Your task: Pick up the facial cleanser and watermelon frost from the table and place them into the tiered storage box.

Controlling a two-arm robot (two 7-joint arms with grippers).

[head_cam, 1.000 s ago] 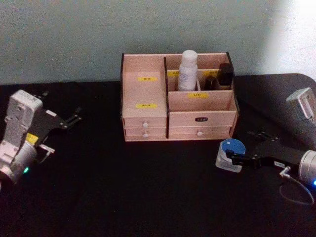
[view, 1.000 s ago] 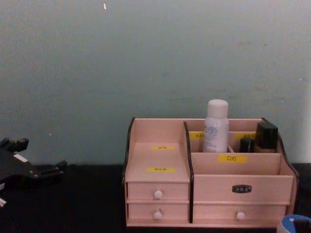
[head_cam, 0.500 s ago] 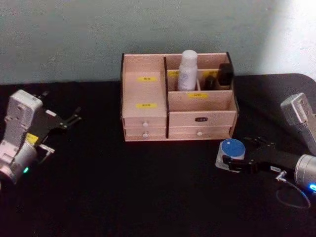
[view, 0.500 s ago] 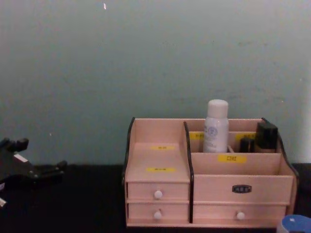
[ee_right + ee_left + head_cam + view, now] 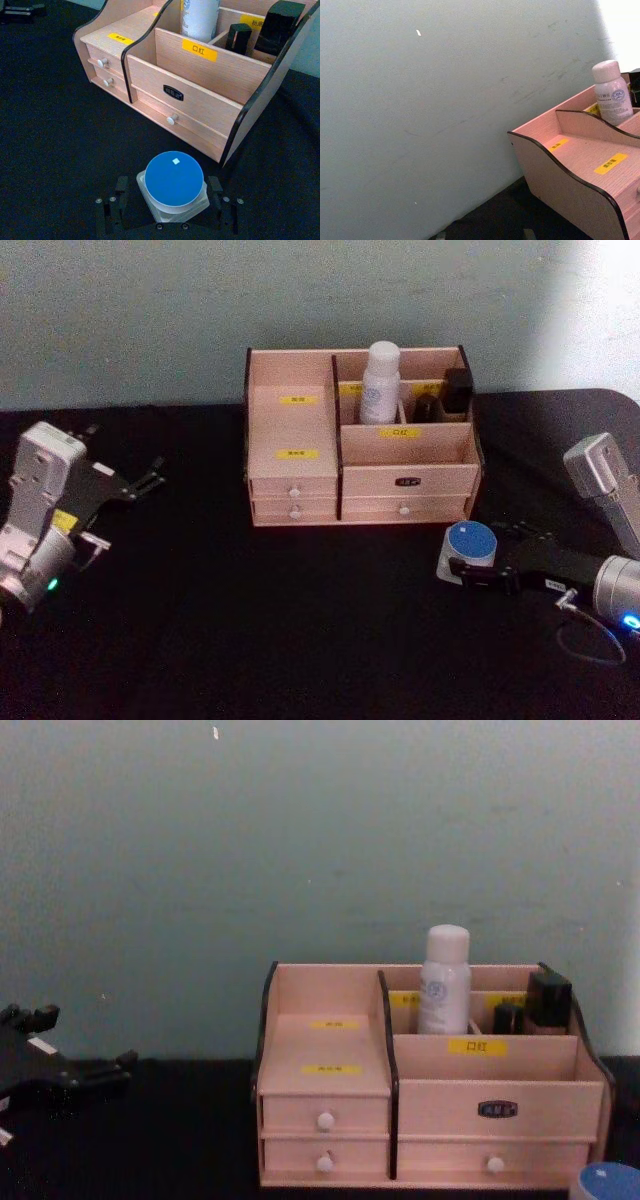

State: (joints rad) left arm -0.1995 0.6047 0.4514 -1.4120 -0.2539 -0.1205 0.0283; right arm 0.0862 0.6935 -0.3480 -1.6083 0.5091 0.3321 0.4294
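The tiered storage box (image 5: 300,430) (image 5: 200,85) (image 5: 330,1040) (image 5: 580,170) stands at the back middle of the black table. A white capped bottle (image 5: 380,380) (image 5: 200,17) (image 5: 445,980) (image 5: 611,92) stands upright in its rear compartment. In front of the box's right end sits a white jar with a round blue lid (image 5: 470,543) (image 5: 174,179) (image 5: 610,1183). I cannot tell which is the facial cleanser and which the watermelon frost. My right gripper (image 5: 480,552) (image 5: 167,186) is open, one finger on each side of the jar. My left gripper (image 5: 150,475) (image 5: 70,1065) rests open at the far left.
Two dark cosmetic items (image 5: 458,390) (image 5: 280,27) (image 5: 548,1000) fill the box's back right compartment. A grey wall rises right behind the box. A thin cable (image 5: 590,635) loops on the table by my right arm. Bare black tabletop (image 5: 250,620) lies in front.
My right gripper has lowered slightly at the jar until its fingers straddle it. The jar, box and left arm have stayed put.
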